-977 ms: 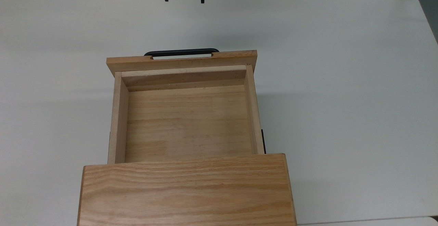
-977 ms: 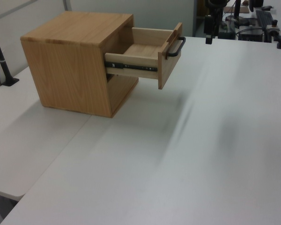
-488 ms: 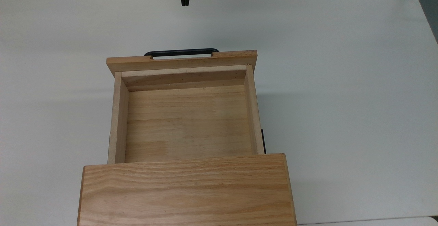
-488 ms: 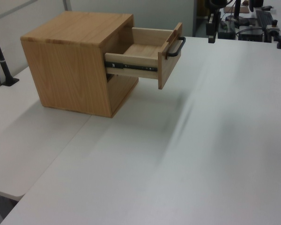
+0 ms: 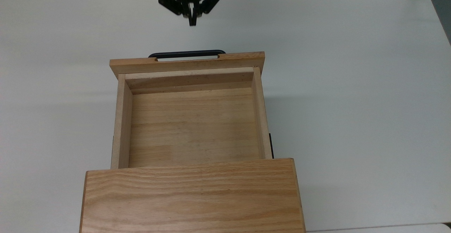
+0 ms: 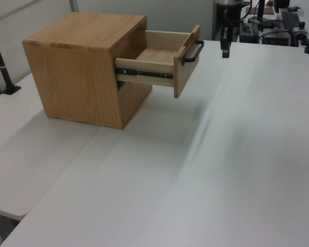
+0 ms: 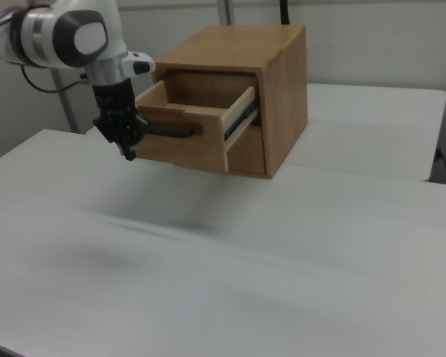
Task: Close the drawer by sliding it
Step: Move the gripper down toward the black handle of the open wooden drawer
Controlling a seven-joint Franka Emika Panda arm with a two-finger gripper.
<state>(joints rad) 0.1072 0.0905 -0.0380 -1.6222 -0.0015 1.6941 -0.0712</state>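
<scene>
The gripper hangs with its fingers pressed together on nothing. Beyond the fingertips, apart from them, the drawer stands pulled well out of the cabinet, its handle facing the fingers. A push landing off-centre, or slipping off the bar, could skew the drawer on its rails or shove the whole cabinet along the table.

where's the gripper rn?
Top view: the black two-finger gripper hangs over the white table, short of the open wooden drawer's black bar handle, not touching.
</scene>
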